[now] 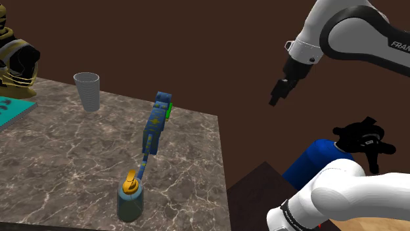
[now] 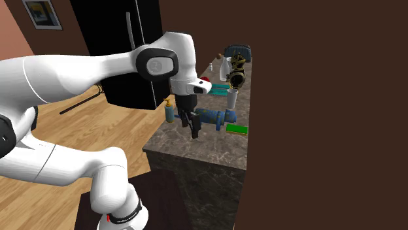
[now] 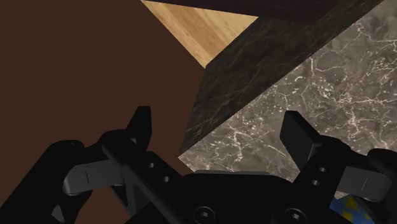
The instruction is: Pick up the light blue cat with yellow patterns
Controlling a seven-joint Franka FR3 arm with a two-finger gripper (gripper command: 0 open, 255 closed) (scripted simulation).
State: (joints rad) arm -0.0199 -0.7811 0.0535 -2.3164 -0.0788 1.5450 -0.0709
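Note:
The light blue cat with yellow patterns [image 1: 156,125] lies stretched out on the marble counter [image 1: 66,151], near its edge at the shoulder view's right. The same cat [image 2: 213,118] sits just behind my gripper in the second exterior view, and a blue and yellow corner of it [image 3: 347,207] peeks past one finger. My black gripper [image 1: 279,92] hangs in the air beyond the counter's edge, above and to the shoulder view's right of the cat. In the wrist view my gripper [image 3: 219,130] is open with nothing between its fingers [image 3: 141,125], over the counter's corner.
A grey cup [image 1: 87,90] stands at the back of the counter. A jar with a yellow top [image 1: 131,194] stands at the front by the cat's tail. A green block [image 2: 237,129] lies beside the cat. A helmet-like figure [image 1: 17,62] and a teal tray [image 1: 13,109] are far left.

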